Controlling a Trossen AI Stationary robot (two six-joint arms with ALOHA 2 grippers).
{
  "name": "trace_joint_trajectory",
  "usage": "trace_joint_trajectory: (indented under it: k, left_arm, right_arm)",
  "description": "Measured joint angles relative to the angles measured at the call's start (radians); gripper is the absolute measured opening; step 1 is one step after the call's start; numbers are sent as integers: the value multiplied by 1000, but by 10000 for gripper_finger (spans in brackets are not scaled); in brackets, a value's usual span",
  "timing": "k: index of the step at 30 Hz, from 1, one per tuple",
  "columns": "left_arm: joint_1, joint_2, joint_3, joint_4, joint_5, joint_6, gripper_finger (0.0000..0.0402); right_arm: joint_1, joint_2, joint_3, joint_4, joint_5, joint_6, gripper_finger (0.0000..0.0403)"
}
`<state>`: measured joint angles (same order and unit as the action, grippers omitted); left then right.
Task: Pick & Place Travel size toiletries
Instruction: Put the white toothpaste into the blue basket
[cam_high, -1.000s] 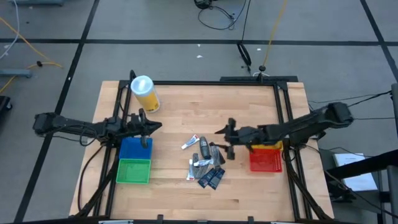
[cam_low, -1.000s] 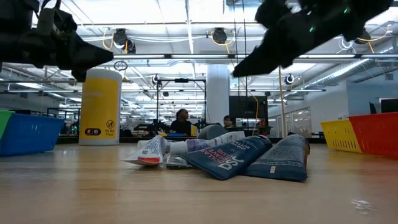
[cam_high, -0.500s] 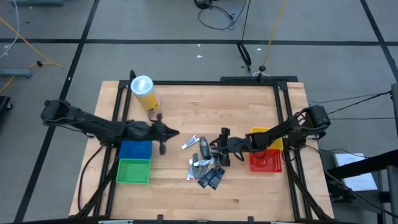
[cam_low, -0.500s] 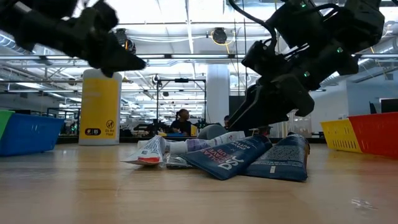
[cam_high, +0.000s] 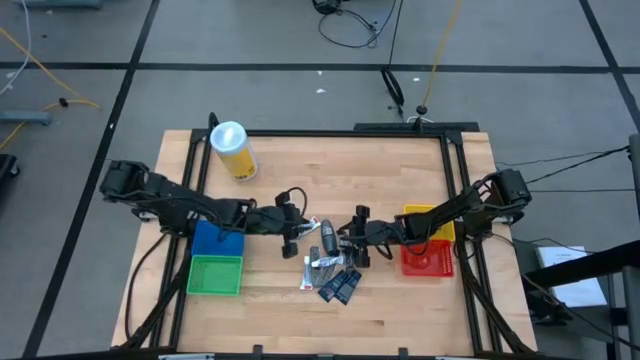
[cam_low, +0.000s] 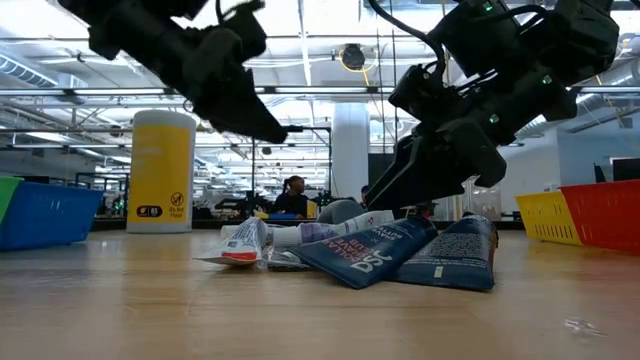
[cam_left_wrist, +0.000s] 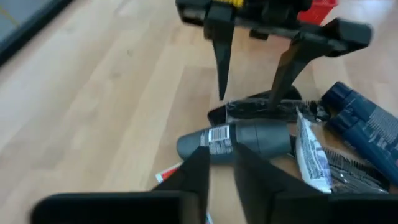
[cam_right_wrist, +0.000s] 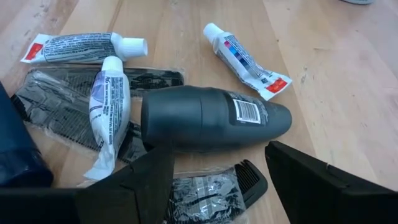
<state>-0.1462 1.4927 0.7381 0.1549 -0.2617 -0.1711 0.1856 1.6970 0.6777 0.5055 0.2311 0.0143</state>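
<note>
Straddling the wrapped black comb (cam_right_wrist: 214, 118) — right end effector (cam_high: 352, 236), splayed.

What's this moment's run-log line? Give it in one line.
left gripper: at toiletry pile's left edge | right gripper: open, over wrapped black comb

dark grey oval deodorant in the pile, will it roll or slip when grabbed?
The dark grey oval deodorant bottle lies on its side with rounded, smooth-looking walls, so it may roll or squirt out of a pinch. It looks rigid, unlike the white tubes beside it.
</note>
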Motion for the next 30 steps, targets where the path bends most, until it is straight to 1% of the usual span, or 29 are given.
trace_joint_trajectory:
  k: [6,8,10,13,16,24,30]
  left_arm:
    - [1,56,5,3,-18,-159,191]
    - [0,85,5,17,-18,-176,216]
    - [1,119,5,52,-20,-179,231]
    - [0,175,5,107,-20,-179,238]
    - [0,211,4,115,-20,-179,239]
    - [3,247,4,150,-31,-200,239]
    - [2,260,5,126,-130,-233,239]
  right_arm:
    - [0,0,0,7,1,0,242]
    - [0,0,0,10,1,0,242]
    - [0,0,0,14,1,0,242]
    - [0,0,0,15,1,0,242]
    - [0,0,0,19,2,0,242]
    - [0,0,0,19,2,-1,242]
    - [-1,0,0,22,3,0,242]
